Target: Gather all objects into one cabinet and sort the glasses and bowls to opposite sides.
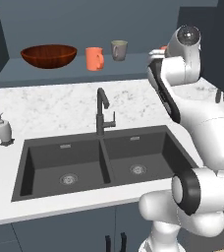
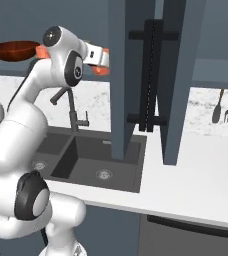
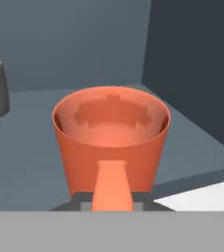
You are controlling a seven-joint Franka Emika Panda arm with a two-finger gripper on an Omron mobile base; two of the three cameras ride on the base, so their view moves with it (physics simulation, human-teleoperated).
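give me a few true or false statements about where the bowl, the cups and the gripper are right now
1. The wooden bowl sits on the cabinet shelf, left of an orange mug. True.
2. The grey-beige mug lies in the sink. False: it stands upright on the shelf, right of that orange mug.
3. The gripper is shut on the handle of a second orange cup. True: the hand view shows the handle running down between the fingertips.
4. The held orange cup is tipped on its side. False: its mouth opens upward, over the shelf's right end.
5. The soap dispenser stands on the shelf beside the bowl. False: it stands on the counter, left of the sink.
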